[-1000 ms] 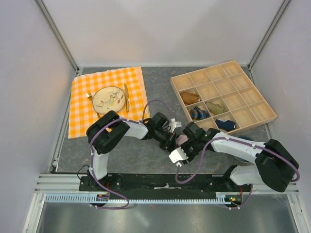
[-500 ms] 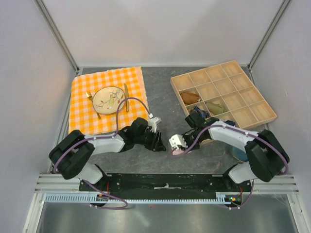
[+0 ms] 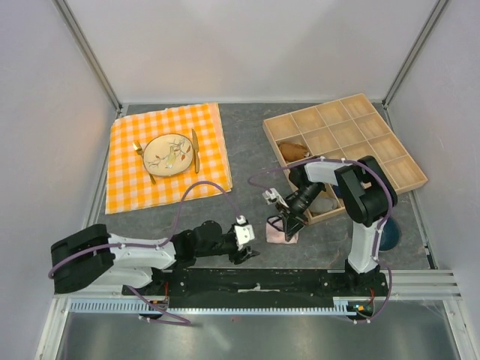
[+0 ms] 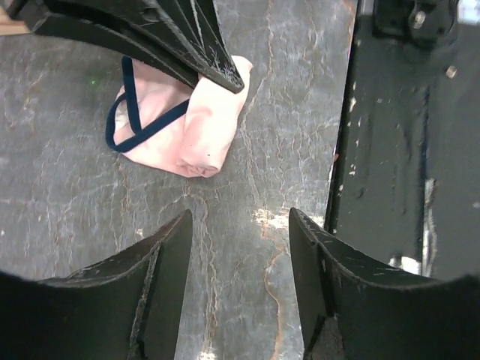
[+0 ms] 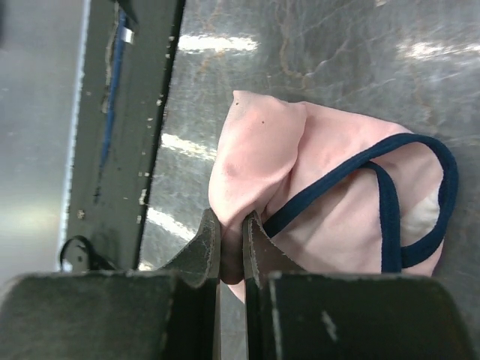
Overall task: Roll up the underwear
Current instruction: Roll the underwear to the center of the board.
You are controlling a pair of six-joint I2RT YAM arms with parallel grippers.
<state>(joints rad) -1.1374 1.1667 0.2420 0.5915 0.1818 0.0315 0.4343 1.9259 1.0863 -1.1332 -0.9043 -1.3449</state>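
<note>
A: Underwear, where is it placed?

B: The underwear is seen on the grey table, near the front edge and just in front of the wooden tray. It is loosely bunched, with one side folded over into a soft roll. The navy edging is left exposed as a loop on the other side.

A: Right gripper?

B: The right gripper is angled down onto the near end of the fabric. Its fingers are pressed together and a pink fold is pinched between them.

A: Left gripper?

B: The left gripper is held low beside the black base rail, near the underwear but apart from it. Its fingers are spread and nothing is held between them.

A: Anything else to be logged?

B: An orange checked cloth with a plate on it is laid at the far left, well apart from the underwear. Several rolled garments are seen in the tray's compartments.
</note>
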